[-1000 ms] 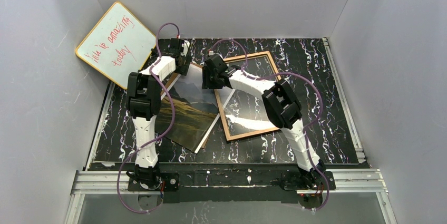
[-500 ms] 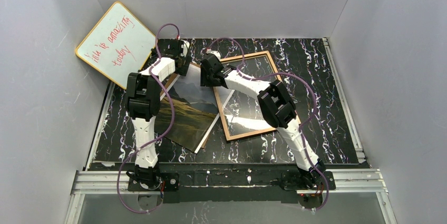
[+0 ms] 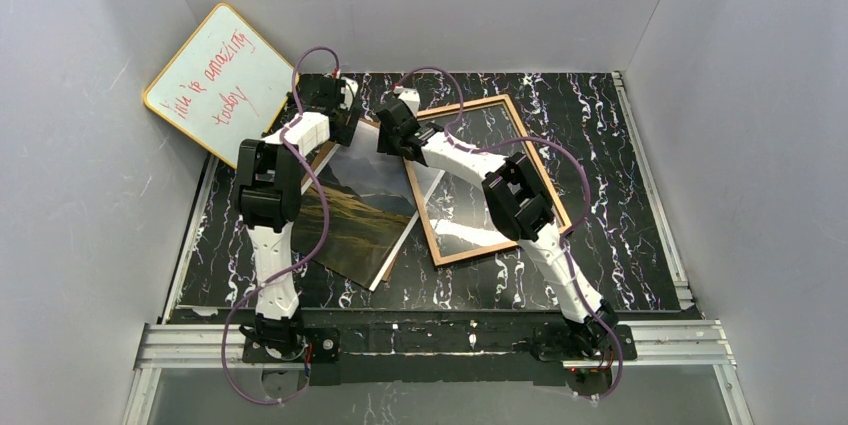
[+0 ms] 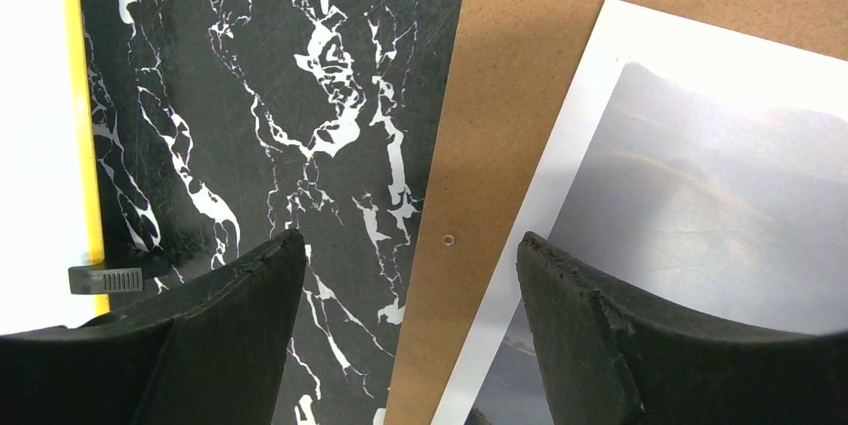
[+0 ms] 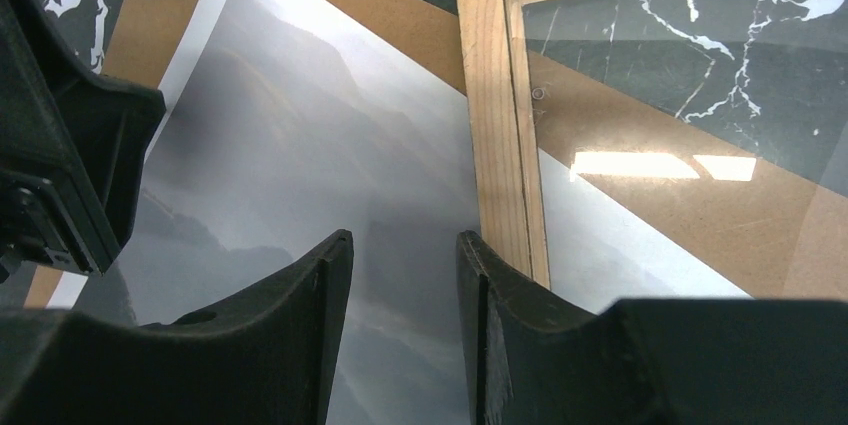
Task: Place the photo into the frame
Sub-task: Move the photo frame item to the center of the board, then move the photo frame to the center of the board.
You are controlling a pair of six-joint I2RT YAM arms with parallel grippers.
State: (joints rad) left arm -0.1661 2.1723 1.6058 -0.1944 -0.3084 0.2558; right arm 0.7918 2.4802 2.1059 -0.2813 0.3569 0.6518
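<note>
Hovering over photo (image 5: 300, 145) edge by frame (image 5: 495, 145): L jaws wide, R jaws half-open, both empty.

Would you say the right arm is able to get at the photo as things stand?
Probably yes: the right gripper hangs open directly over the photo, which is bare there; the frame only overlaps its edge alongside.

A black worktop (image 3: 620, 195) veined in white like marble fills the floor of a grey-walled enclosure (image 3: 450, 5). At its far-left corner a yellow-edged whiteboard (image 3: 222, 80) leans tilted against the left wall, with red handwriting across it and small black clips (image 4: 108, 279) on its rim. A brown hardboard panel (image 4: 480, 145) lies flat on the far-left part of the worktop, with a tiny hole (image 4: 449, 239) near one edge. Aluminium rails (image 3: 450, 345) run along the near edge.
</note>
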